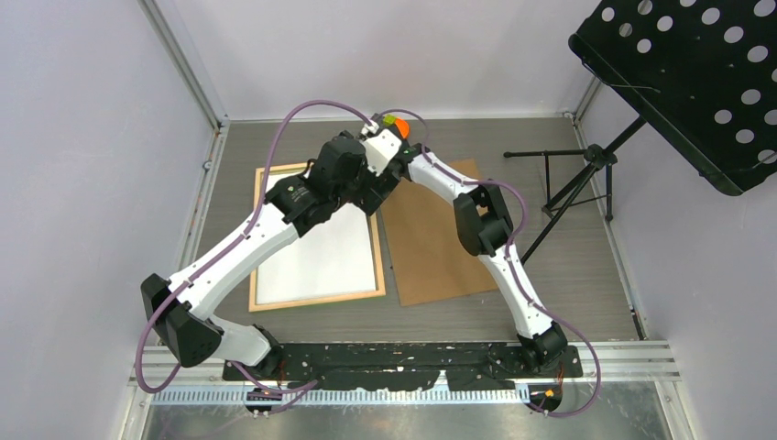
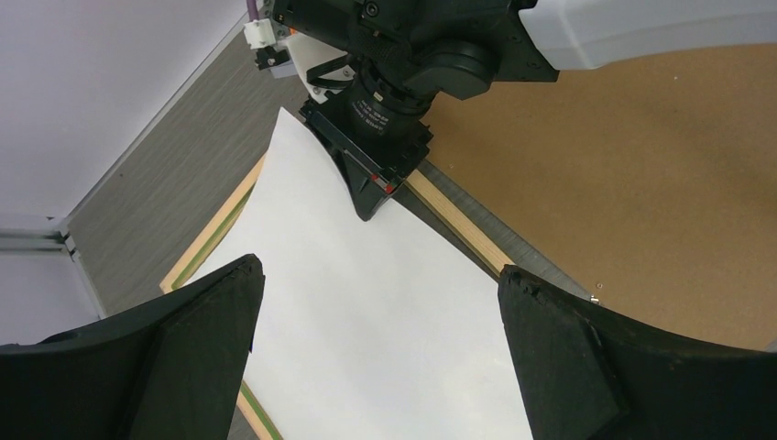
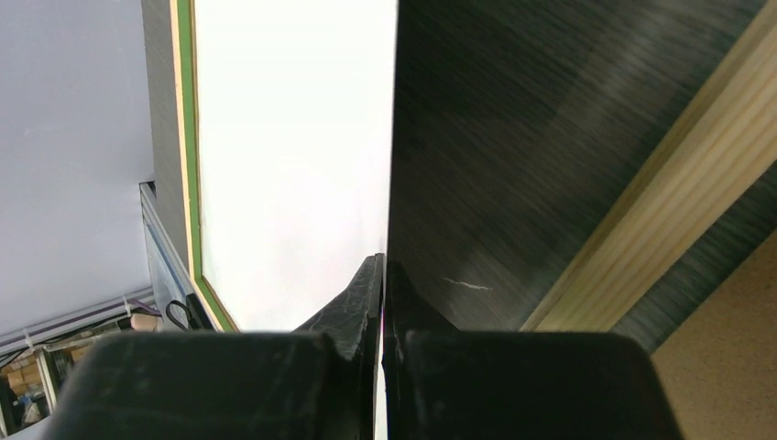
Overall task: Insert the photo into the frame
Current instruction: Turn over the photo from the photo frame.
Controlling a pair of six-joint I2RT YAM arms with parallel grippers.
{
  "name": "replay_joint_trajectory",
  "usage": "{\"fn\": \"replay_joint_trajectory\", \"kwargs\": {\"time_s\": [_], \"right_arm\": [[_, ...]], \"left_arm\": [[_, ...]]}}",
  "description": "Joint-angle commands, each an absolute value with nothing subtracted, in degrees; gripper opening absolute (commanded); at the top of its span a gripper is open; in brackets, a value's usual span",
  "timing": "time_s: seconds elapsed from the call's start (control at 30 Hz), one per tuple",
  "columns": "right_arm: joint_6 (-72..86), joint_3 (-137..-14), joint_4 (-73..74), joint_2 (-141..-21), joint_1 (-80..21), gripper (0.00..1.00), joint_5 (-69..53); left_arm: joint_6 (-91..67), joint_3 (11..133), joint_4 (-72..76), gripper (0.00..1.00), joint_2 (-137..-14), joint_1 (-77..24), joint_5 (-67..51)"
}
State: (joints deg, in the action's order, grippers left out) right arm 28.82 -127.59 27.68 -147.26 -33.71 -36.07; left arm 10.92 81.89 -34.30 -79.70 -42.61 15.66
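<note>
The frame [image 1: 255, 238] lies flat on the table's left half, pale wood rails up. The photo [image 1: 321, 257] is over it, not yet resting inside, with its plain white back up. Both arms meet over the frame's far right corner. In the right wrist view my right gripper [image 3: 383, 266] is shut on the photo's [image 3: 284, 137] right edge, between a green-edged rail [image 3: 186, 137] and a pale rail [image 3: 678, 192]. A strip of dark table shows between that edge and the rail [image 2: 458, 225]. My left gripper [image 2: 380, 268] hangs open above the white sheet [image 2: 366, 330], holding nothing.
A brown backing board [image 1: 440, 238] lies right of the frame, its near corner beside the rail. A black music stand [image 1: 696, 73] on a tripod [image 1: 577, 183] stands at the back right. Walls close in on three sides.
</note>
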Motion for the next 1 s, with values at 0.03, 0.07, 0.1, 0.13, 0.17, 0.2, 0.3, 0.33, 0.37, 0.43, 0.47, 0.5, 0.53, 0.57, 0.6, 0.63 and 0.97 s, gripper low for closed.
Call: {"fn": "replay_joint_trajectory", "kwargs": {"time_s": [0.03, 0.07, 0.1, 0.13, 0.17, 0.2, 0.3, 0.33, 0.37, 0.43, 0.47, 0.5, 0.53, 0.57, 0.6, 0.63, 0.97], "right_arm": [[27.51, -131.93, 27.54, -147.54, -34.27, 0.06, -35.49], [27.38, -132.02, 27.82, -147.64, -34.32, 0.06, -35.26], [27.1, -132.19, 28.07, -147.72, -34.29, 0.06, -35.12], [26.95, -132.19, 28.19, -147.78, -34.28, 0.06, -34.93], [26.73, -132.19, 28.34, -147.82, -34.26, 0.06, -34.82], [26.66, -132.14, 28.36, -147.82, -34.27, 0.06, -34.7], [26.55, -132.01, 28.47, -147.88, -34.28, 0.08, -34.68], [26.52, -132.01, 28.47, -147.86, -34.28, 0.1, -34.61], [26.49, -132.01, 28.48, -147.77, -34.21, 0.11, -34.51], [26.46, -131.8, 28.42, -147.76, -34.3, 0.15, -34.27], [26.41, -131.69, 28.41, -147.71, -34.29, 0.18, -34.23], [26.39, -131.45, 28.44, -147.56, -34.32, 0.2, -34.02], [26.28, -131.1, 28.41, -147.28, -34.25, 0.24, -33.93], [26.19, -130.94, 28.44, -147.2, -34.26, 0.26, -33.75], [26.15, -130.58, 28.46, -146.95, -34.27, 0.31, -33.62], [26.08, -130.46, 28.52, -146.86, -34.28, 0.33, -33.41], [24.31, -129.86, 30.18, -144.82, -34.5, 0.62, -31.3]], "left_arm": [[10.81, 81.57, -33.78, 1.0, -79.01, -42.28, 15.39], [10.79, 81.59, -33.75, 1.0, -79.04, -42.28, 15.32], [10.81, 81.58, -33.75, 1.0, -79.09, -42.28, 15.3], [10.81, 81.5, -33.71, 1.0, -79.05, -42.25, 15.25], [10.77, 81.52, -33.73, 1.0, -79.02, -42.26, 15.2], [10.73, 81.5, -33.75, 1.0, -79.0, -42.27, 15.12], [10.68, 81.4, -33.75, 1.0, -79.1, -42.21, 15.03], [10.6, 81.39, -33.82, 1.0, -79.1, -42.22, 14.96], [10.63, 81.42, -33.76, 1.0, -79.1, -42.19, 14.88], [10.61, 81.34, -33.75, 1.0, -78.98, -42.27, 14.85], [10.63, 81.35, -33.75, 1.0, -78.99, -42.21, 14.85], [10.63, 81.31, -33.75, 1.0, -78.9, -42.23, 14.85], [10.63, 81.22, -33.76, 1.0, -78.9, -42.23, 14.79], [10.59, 81.28, -33.73, 1.0, -78.92, -42.2, 14.77], [10.55, 81.24, -33.75, 1.0, -78.86, -42.27, 14.65], [10.46, 81.16, -33.73, 0.99, -78.8, -42.27, 14.53], [10.46, 80.82, -33.71, 1.0, -78.28, -42.27, 14.57]]}}
